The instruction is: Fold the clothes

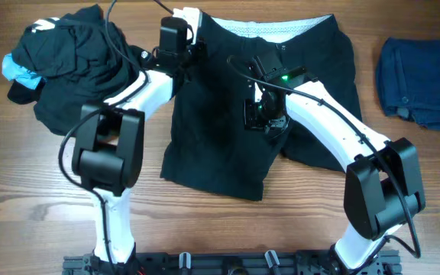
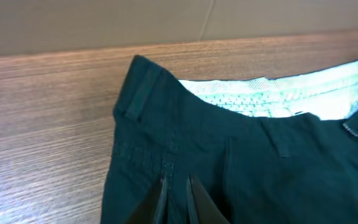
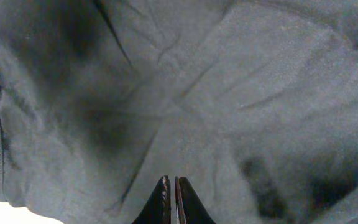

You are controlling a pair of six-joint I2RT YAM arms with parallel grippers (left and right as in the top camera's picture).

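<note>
There are two robot arms and three lots of clothes on one wooden table (image 1: 21, 191). One pair of black shorts (image 1: 212, 145) lies flat in the middle, with its whitish waistband (image 2: 272, 99) at the far edge. To the left of the shorts sits one messy pile of black clothes (image 1: 75, 69). It has one light-blue piece (image 1: 17, 70) poking out at its left side and one white logo (image 1: 40, 24) on top. Well off to the right lies one dark navy piece (image 1: 422, 72), folded small. The left gripper (image 2: 179, 190) is at the near-left corner of the waistband, just below the top edge. Its two fingers are almost together, with a little ridge of the shorts cloth pinched between them. The right gripper (image 3: 171, 193) is down on the middle of the shorts, where the cloth is creased. Its two fingers are pressed tight together, with only a thin line showing between them. I cannot tell if any cloth is caught in there.
</note>
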